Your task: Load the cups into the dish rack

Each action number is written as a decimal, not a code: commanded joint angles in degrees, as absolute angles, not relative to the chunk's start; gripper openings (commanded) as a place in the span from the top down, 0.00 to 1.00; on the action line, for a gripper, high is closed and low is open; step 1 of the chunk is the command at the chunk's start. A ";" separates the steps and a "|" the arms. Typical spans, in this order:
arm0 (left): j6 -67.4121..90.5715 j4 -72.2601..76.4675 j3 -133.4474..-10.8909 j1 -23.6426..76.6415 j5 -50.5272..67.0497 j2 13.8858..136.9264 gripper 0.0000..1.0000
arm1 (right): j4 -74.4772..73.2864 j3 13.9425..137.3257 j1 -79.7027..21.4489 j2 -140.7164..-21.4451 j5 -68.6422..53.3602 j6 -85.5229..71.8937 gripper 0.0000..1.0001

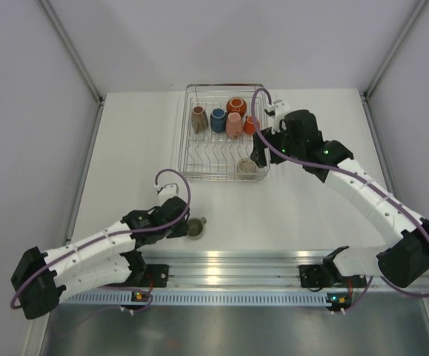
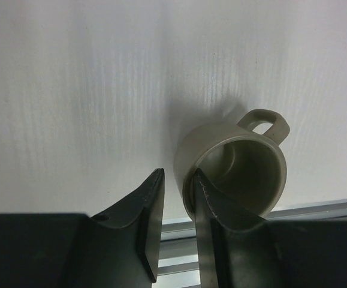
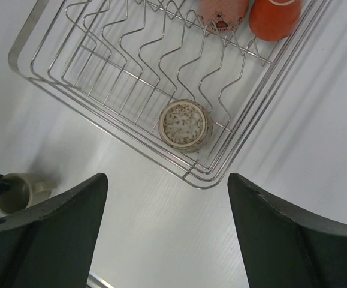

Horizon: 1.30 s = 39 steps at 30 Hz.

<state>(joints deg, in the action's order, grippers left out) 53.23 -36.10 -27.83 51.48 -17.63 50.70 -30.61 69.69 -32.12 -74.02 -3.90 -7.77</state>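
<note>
The silver wire dish rack (image 1: 187, 133) stands at the table's far middle. It holds a brownish-olive cup (image 1: 198, 119), a dark blue cup (image 1: 218, 119), an orange cup (image 1: 235, 105), a pink cup (image 1: 234, 125), a second orange cup (image 1: 250, 124) and an upturned beige cup (image 1: 246, 167). No black cup shows. An olive cup (image 1: 195, 227) stands upright on the table. My left gripper (image 1: 185, 225) is narrowly open, its jaws astride the wall of the olive cup (image 2: 236, 165). My right gripper (image 1: 258, 157) is wide open and empty over the rack's near right corner (image 3: 197, 180).
An aluminium rail (image 1: 236, 261) runs along the table's near edge, just in front of the olive cup. Grey walls with frame posts (image 1: 73, 52) enclose the table on three sides.
</note>
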 commanded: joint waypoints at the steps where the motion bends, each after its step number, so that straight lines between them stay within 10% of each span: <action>1: 53.53 -33.14 -27.95 51.77 -17.67 52.03 0.69 | -26.90 69.43 -31.20 -74.35 -5.10 -8.17 0.19; 8: 52.04 -31.82 -30.84 51.77 -20.21 56.07 1.00 | -25.84 68.56 -30.06 -75.32 -6.33 -8.09 0.18; 23: 37.71 -31.12 -51.58 44.74 -24.89 59.60 1.00 | -23.30 65.31 -21.36 -68.12 -12.21 -7.03 0.18; 29: 36.47 -19.36 -52.83 33.33 -0.57 55.55 1.00 | -13.46 59.33 -17.58 -62.94 -22.31 -9.05 0.19; 39: 68.18 41.72 -44.29 21.53 43.74 69.41 1.00 | 20.33 49.49 -16.52 -55.29 -45.87 -20.99 0.18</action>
<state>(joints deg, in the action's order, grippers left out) 54.41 12.80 -43.48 21.76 26.94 65.80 0.89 50.61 -16.99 -57.95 -35.24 -15.14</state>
